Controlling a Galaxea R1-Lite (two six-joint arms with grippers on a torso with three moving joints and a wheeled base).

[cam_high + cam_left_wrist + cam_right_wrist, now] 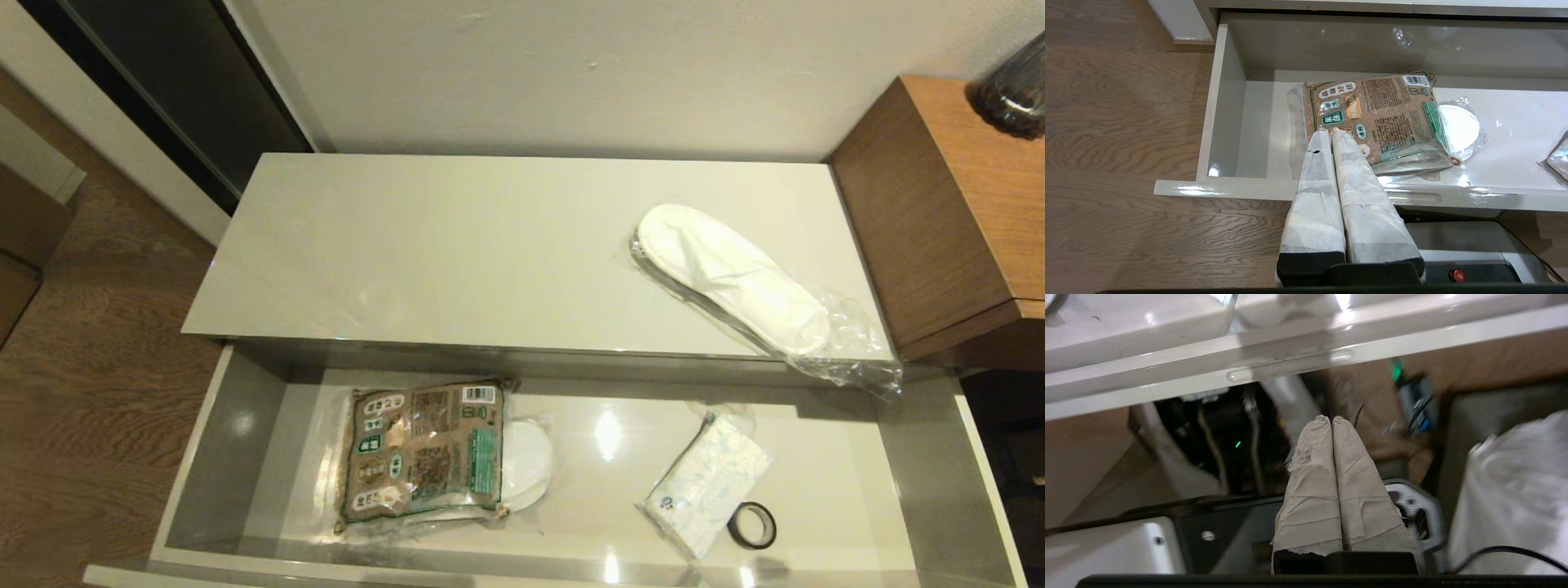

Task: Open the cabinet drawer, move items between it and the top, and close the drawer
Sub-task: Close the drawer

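Now drawer (pixel 229 457) open (slipper (pixel 727 278) on top (pixel 408 245)).

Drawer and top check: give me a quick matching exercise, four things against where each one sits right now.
Things:
1. slipper
2. tissue pack
3. printed packet
4. tape ring

Places:
A. drawer, left part, lying over a second wrapped white item
B. on the top, right end, wrap overhanging the front edge
C. drawer, right part, diagonal
D. drawer, by the tissue pack's near right edge

Pairs: 1-B, 2-C, 3-A, 4-D
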